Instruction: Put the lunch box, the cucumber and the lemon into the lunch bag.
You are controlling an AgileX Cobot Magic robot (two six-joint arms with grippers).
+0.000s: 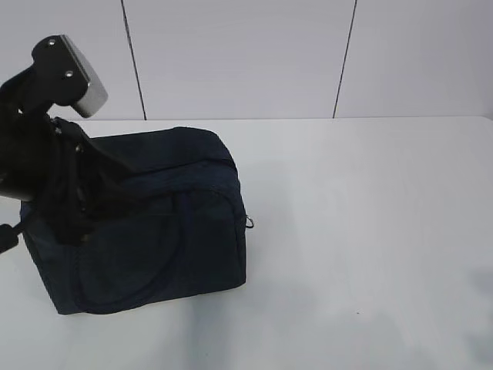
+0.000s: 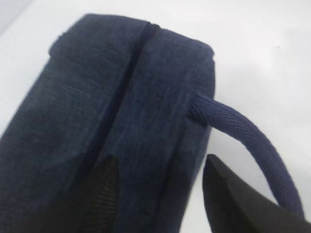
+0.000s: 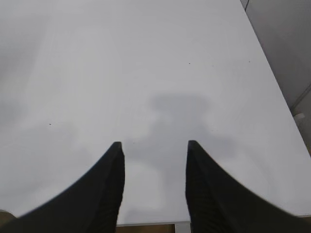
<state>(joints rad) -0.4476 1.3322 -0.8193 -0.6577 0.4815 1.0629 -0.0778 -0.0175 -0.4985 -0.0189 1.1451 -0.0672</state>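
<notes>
The dark navy lunch bag (image 1: 154, 223) stands on the left of the white table (image 1: 370, 200), its top looking closed along the seam (image 2: 131, 68). My left arm (image 1: 46, 100) reaches down over the bag's left end. In the left wrist view my left gripper (image 2: 159, 167) is open, one finger lying over the bag's top (image 2: 121, 97) and the other hanging past its side above the table, clear of the fabric. A loop handle (image 2: 248, 136) curves out beside that finger. My right gripper (image 3: 154, 145) is open above bare table with nothing between its fingers. The lunch box, the cucumber and the lemon are out of view.
A metal ring pull (image 1: 251, 223) hangs at the bag's right corner. White wall panels (image 1: 246, 54) stand behind the table. In the right wrist view the table's near edge (image 3: 146, 224) lies just below the fingers and its right edge (image 3: 272, 82) runs along the side.
</notes>
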